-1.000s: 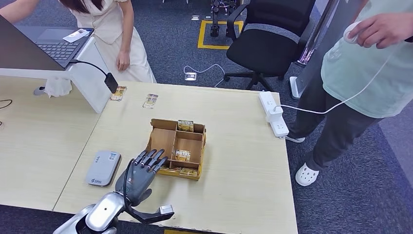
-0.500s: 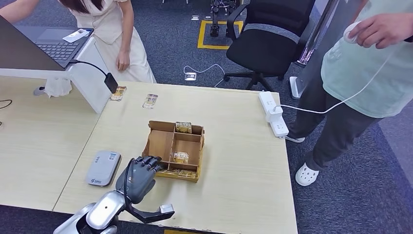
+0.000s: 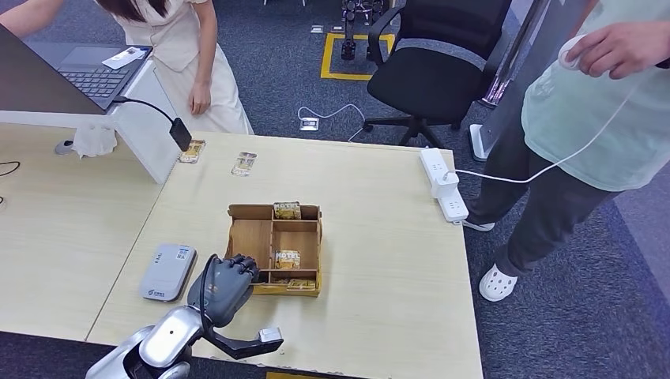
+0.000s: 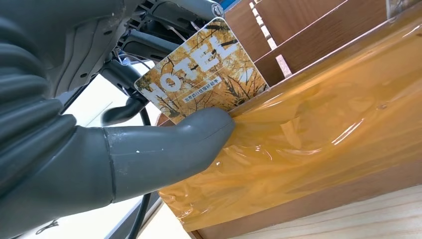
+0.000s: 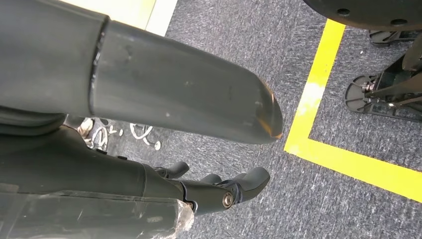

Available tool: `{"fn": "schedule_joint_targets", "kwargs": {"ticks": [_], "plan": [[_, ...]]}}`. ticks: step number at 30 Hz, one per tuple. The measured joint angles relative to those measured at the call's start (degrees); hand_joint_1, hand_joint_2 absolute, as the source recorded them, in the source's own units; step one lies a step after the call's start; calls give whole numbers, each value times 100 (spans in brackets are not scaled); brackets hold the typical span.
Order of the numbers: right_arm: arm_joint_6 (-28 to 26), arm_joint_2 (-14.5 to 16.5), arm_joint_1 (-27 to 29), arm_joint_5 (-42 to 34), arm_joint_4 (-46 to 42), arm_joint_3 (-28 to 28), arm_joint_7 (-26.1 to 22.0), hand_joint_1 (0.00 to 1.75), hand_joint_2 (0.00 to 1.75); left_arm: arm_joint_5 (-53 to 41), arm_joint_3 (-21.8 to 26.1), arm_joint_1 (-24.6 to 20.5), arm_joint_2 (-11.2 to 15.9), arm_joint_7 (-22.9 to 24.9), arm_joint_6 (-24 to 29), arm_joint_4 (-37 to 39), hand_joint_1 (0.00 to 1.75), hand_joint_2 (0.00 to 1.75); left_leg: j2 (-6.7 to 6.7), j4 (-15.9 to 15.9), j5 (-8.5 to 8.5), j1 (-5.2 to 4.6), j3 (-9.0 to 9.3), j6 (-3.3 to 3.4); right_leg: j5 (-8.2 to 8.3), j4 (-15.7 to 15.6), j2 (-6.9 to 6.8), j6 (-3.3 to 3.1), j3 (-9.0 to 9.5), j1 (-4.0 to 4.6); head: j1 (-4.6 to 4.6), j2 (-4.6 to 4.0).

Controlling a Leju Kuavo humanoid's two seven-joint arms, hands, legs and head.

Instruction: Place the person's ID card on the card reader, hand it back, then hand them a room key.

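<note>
My left hand [image 3: 223, 284] sits at the front left corner of the wooden divided box [image 3: 249, 237], fingers curled in. In the left wrist view its thumb [image 4: 164, 144] presses a yellow "HOTEL" key card [image 4: 201, 72] against the fingers behind it, just above the box's tape-covered wall [image 4: 318, 124]. More hotel cards [image 3: 287, 211] stand in the box's compartments. The grey card reader [image 3: 167, 272] lies left of the hand. My right hand [image 5: 149, 99] hangs over the carpet, thumb and fingers apart and holding nothing.
Two small cards [image 3: 192, 150] [image 3: 244, 163] lie at the table's far edge near a white stand with a laptop [image 3: 87, 75]. One person [image 3: 186, 47] stands beyond the table, another [image 3: 585, 118] at the right. A power strip [image 3: 442, 185] lies at the right edge.
My left hand's fingers have curled in from stretched out. The wooden box has turned square to the table and shifted left.
</note>
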Motion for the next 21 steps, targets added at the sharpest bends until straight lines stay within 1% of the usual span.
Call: {"fn": "schedule_joint_targets", "kwargs": {"ticks": [21], "plan": [[-12,0,0,-97,0,48,57,0,0,75,0,-3,-1,-59,-8,0,175,175,0,0,0,0,1,0,0,0,0,0,0,0,0,0]]}}
